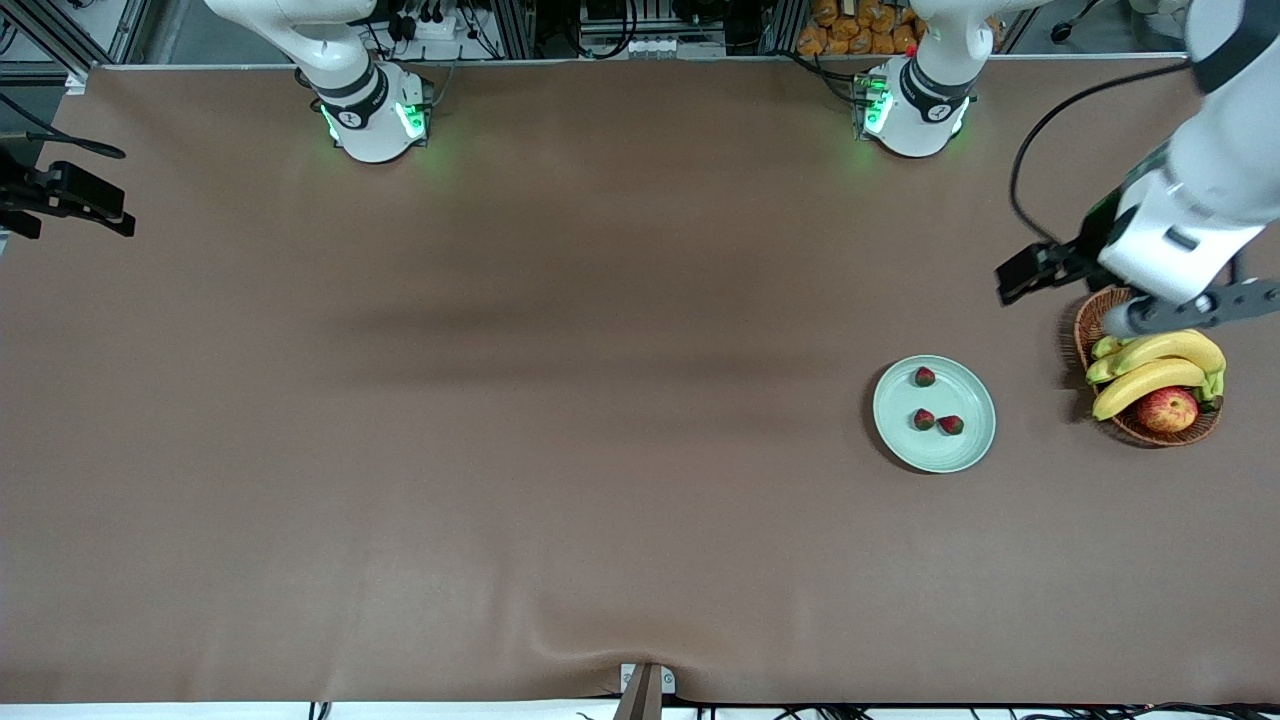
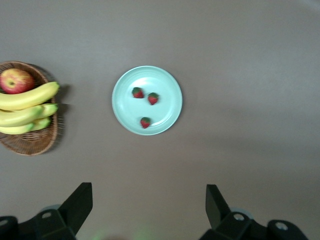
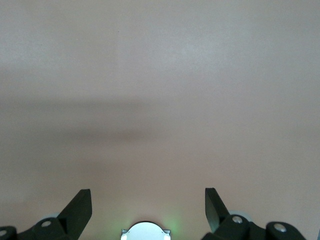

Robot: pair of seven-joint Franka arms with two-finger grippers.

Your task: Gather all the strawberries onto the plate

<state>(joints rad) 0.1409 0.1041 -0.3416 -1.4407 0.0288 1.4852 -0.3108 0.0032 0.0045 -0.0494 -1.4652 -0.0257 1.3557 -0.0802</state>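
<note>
Left gripper (image 2: 148, 210) hangs released and empty, jaws spread wide, up in the air near the basket at the left arm's end of the counter (image 1: 500, 400). Right gripper (image 3: 147, 210) is likewise released and holds nothing, above bare brown counter at the right arm's end, where that arm waits.

On the counter the brown wicker basket (image 1: 1100, 318) holds yellow bananas (image 1: 1160, 365) and a red-yellow apple (image 1: 1167, 409). Beside it, toward the right arm's end, lies the pale mint-green plate (image 1: 935, 455), well apart from both grippers and not under either one.

All three strawberries (image 1: 924, 377) lie inside the plate: one alone on the part farther from the front camera, and two just beside each other nearer to it.
</note>
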